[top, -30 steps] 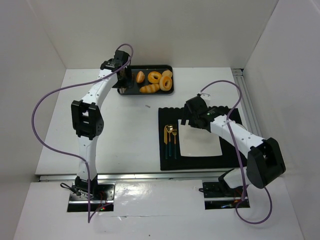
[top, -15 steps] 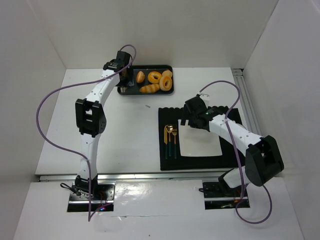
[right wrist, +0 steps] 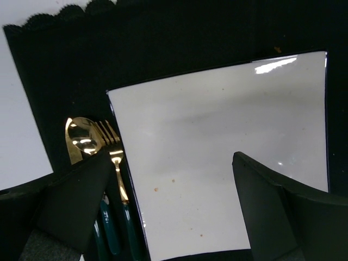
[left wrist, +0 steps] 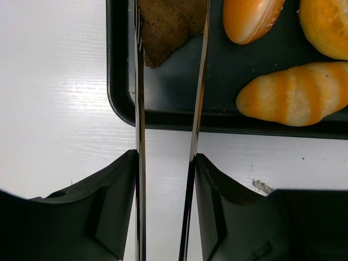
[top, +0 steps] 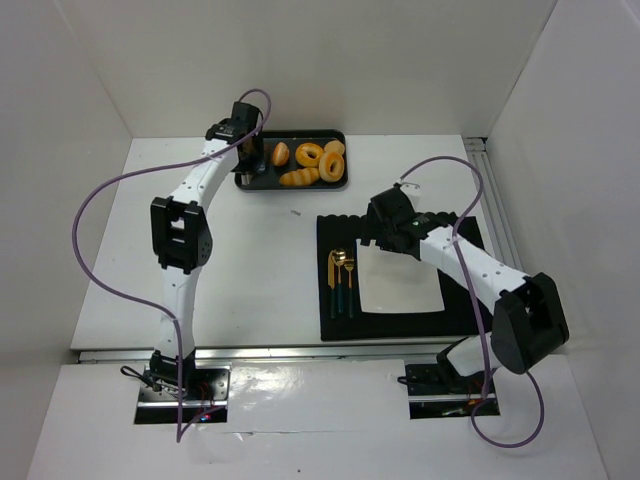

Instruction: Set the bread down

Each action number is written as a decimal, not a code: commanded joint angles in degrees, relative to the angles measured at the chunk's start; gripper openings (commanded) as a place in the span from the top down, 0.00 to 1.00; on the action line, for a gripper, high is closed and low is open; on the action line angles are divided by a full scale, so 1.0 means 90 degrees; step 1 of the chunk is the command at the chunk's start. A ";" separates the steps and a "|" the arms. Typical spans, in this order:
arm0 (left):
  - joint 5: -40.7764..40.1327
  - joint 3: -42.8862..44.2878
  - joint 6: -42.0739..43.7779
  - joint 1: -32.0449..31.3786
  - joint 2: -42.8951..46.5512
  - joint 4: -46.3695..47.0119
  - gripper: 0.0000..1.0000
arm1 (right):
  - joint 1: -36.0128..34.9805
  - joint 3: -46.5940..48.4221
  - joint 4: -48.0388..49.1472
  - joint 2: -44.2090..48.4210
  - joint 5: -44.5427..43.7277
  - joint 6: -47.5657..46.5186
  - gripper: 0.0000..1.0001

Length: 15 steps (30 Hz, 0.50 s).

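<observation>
A black tray (top: 262,181) at the back holds several golden rolls and ring breads (top: 309,155). My left gripper (top: 250,150) is at the tray's left end, shut on metal tongs (left wrist: 140,109). The two tong blades run forward on either side of a dark brown bread piece (left wrist: 166,24) in the tray's corner; their tips are cut off by the frame. A striped roll (left wrist: 296,100) lies to its right. My right gripper (top: 385,228) is open and empty, low over the white square plate (right wrist: 217,119).
The plate (top: 400,282) sits on a black placemat (top: 462,300) at the right. A gold spoon (right wrist: 80,138) and fork (right wrist: 112,149) with green handles lie on the mat left of the plate. White walls enclose the table.
My left gripper has moved slightly right, onto the tray's left end, with the tongs. My right gripper has stayed over the plate's far corner.
</observation>
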<state>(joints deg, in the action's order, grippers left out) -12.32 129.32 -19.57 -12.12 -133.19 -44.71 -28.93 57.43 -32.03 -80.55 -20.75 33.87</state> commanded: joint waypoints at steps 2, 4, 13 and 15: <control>-0.0057 -0.0305 -0.0013 0.0038 0.1047 0.0192 0.67 | 0.0040 0.0591 -0.0112 0.0453 -0.0243 0.0046 0.00; -0.0057 -0.0694 -0.0071 0.0038 0.1611 0.0270 0.70 | 0.0040 0.0786 -0.0171 0.0600 -0.0301 -0.0012 0.00; 0.0801 -0.3311 0.0085 -0.0732 0.4269 0.0426 0.76 | 0.0040 0.1333 -0.0492 0.1040 -0.1119 -0.0218 0.00; 0.1104 -0.4083 0.0143 -0.1064 0.4669 0.0485 0.81 | 0.0040 0.1674 -0.0823 0.1099 -0.1394 -0.0218 0.00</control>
<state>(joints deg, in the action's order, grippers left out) -8.47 99.00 -19.55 -16.86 -95.81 -42.24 -28.93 67.13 -35.22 -72.97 -26.59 32.75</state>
